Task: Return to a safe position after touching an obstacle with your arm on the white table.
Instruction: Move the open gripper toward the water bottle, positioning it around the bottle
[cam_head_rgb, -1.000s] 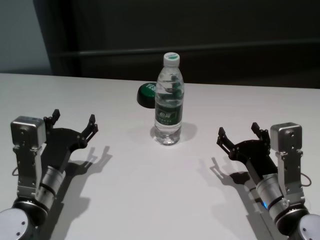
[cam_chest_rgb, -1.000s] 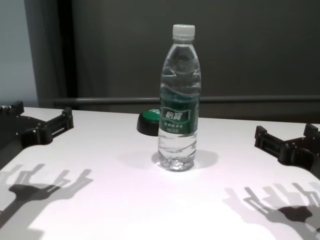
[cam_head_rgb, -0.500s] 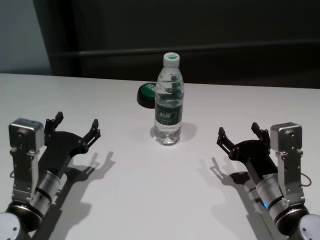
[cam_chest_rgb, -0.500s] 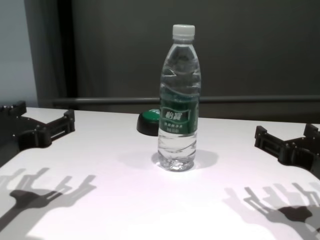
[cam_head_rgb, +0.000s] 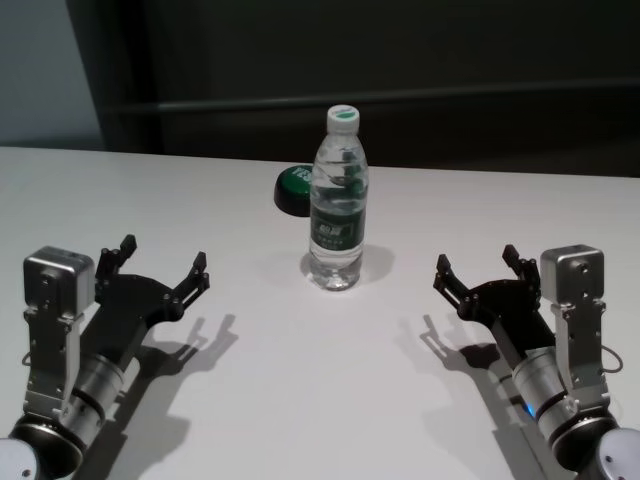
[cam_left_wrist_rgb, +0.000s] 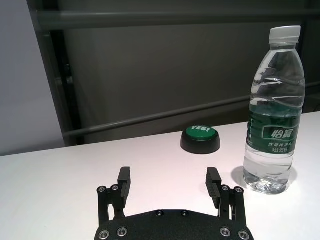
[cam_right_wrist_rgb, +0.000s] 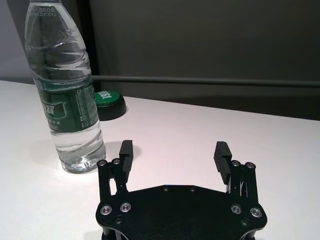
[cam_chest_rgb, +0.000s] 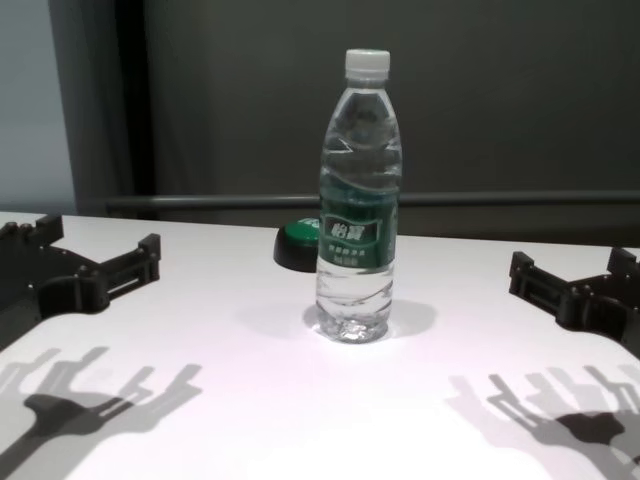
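A clear bottle with white cap and dark green label bearing white lettering stands on the plain white bench, a black button with green top behind it, between two black claws, left claw and right claw.

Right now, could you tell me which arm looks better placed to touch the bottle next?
Probably the right. The left gripper is open and angled toward the bottle, slightly farther away than the right gripper, which is open at the white table's right side.
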